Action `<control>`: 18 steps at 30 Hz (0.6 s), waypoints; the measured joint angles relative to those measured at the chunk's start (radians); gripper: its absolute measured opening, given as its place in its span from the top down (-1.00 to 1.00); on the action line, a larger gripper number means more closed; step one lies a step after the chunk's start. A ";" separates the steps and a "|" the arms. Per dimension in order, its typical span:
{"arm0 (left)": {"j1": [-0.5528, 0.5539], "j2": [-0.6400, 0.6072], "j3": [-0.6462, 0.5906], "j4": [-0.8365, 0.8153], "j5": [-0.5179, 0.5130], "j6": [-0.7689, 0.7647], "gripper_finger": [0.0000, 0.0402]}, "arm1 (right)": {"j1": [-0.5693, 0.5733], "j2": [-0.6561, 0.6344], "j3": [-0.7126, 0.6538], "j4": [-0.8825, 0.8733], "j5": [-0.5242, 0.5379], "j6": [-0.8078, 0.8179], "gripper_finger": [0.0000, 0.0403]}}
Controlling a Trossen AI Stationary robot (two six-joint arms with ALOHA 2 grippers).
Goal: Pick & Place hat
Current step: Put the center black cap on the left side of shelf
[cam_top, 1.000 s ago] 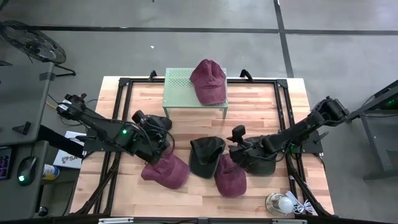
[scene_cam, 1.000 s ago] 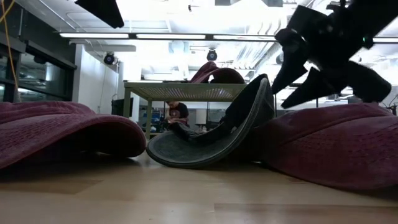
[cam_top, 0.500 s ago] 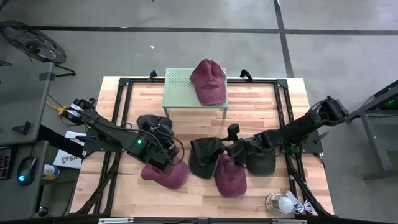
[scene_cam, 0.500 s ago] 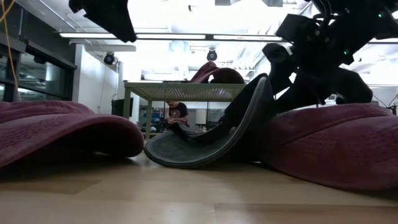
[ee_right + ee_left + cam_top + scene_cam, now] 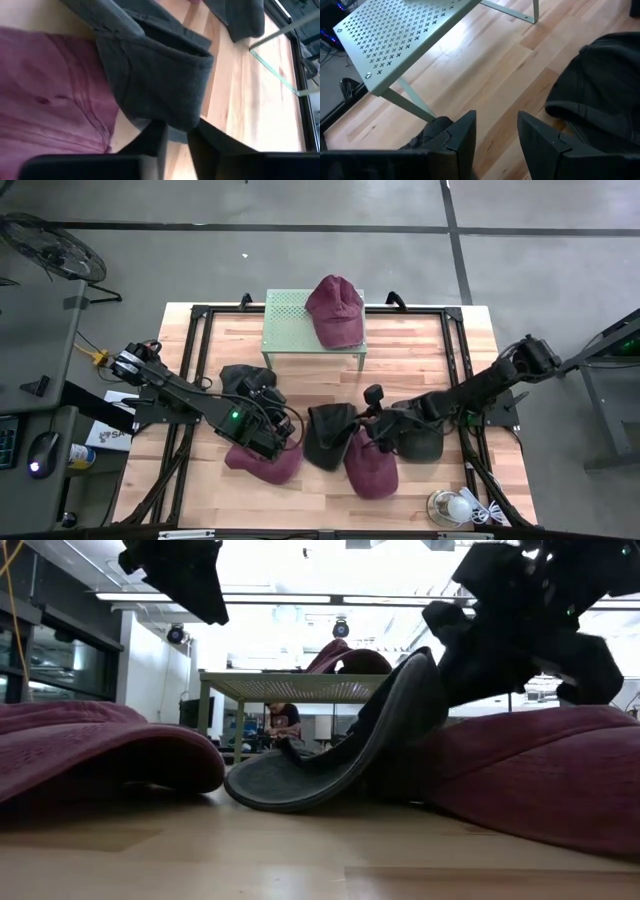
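Note:
A dark grey hat (image 5: 325, 438) stands tilted on the wooden table between two maroon hats, one toward the table's left (image 5: 258, 462) and one toward its right (image 5: 372, 468). My right gripper (image 5: 362, 418) is at the dark hat's raised edge and shut on it; the hat also shows in the right wrist view (image 5: 160, 85). My left gripper (image 5: 275, 425) hovers open and empty above the left maroon hat (image 5: 90, 750), and bare wood shows between its fingers (image 5: 495, 135). My right gripper pinches the dark hat's raised edge (image 5: 175, 129) between its two fingers, coming from the table's right and slanting down. The hat is tipped up on that side (image 5: 420, 670), and its lower edge (image 5: 290, 795) rests on the table.
A green perforated stand (image 5: 290, 325) at the far middle carries another maroon hat (image 5: 335, 308). A second dark hat (image 5: 245, 378) lies near my left arm, and a third (image 5: 420, 442) lies under my right arm. A lamp (image 5: 448, 507) sits at the near right corner.
My left gripper has gone toward the table's near right, over the left maroon hat. My right gripper has gone toward the table's left. The dark hat's raised edge has gone with it, and the hat stands steeper and a little farther left.

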 joint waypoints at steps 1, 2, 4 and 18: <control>0.000 0.000 0.000 0.000 -0.001 0.000 0.30 | 0.004 0.000 0.006 0.000 -0.007 0.001 0.86; 0.000 0.000 0.000 -0.001 -0.001 0.001 0.30 | 0.008 -0.001 0.011 -0.001 -0.013 0.004 0.93; 0.000 0.000 0.000 -0.001 -0.001 0.001 0.30 | 0.015 -0.001 0.025 -0.003 -0.019 0.021 0.97; 0.001 0.000 0.000 0.010 -0.022 0.035 0.30 | 0.059 -0.003 0.289 -0.326 0.193 0.196 1.00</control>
